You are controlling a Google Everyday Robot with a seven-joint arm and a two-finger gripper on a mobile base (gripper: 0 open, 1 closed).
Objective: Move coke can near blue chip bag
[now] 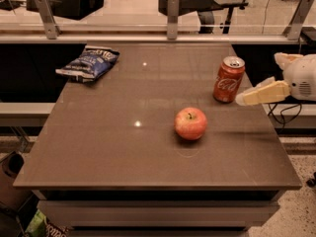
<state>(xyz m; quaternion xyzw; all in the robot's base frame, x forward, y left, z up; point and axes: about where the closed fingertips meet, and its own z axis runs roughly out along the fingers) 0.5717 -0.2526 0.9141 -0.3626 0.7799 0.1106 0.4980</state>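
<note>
The coke can [228,79] stands upright near the table's right edge, red-orange with a silver top. The blue chip bag [89,63] lies flat at the far left corner of the table. My gripper [258,79] is at the right edge of the view, just right of the can and not touching it. It is open and empty. Its lower pale finger [261,93] points left, with its tip close to the can's base. The upper finger [288,59] is farther right.
A red apple [190,123] sits mid-table, in front and to the left of the can. The brown table [108,152] has a metal rail with posts [173,16] along its far edge. Desks and chairs stand behind it.
</note>
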